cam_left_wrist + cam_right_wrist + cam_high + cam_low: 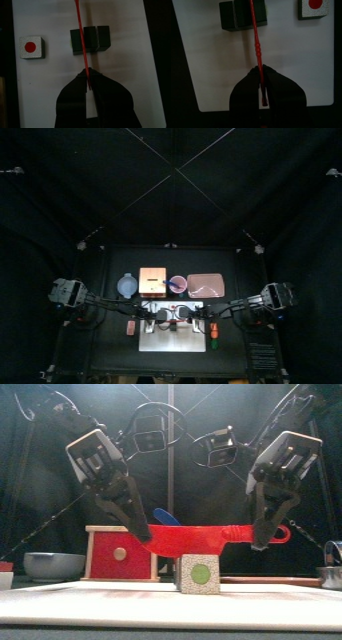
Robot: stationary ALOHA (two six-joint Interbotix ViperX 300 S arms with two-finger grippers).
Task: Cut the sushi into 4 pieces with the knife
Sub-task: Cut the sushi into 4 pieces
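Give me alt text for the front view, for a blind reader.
The left gripper and right gripper hold a red toy knife level between them, just above a dark green toy sushi roll seen end-on on the white cutting board. A pale wooden box with a red drawer front stands behind, left.

Left pincer (140, 534) and right pincer (262, 537) clamped, leaning inward.

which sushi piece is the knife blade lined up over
The dark green roll: the red knife crosses above it. The other piece, face up with a red centre, lies apart on the white board, clear of the blade.
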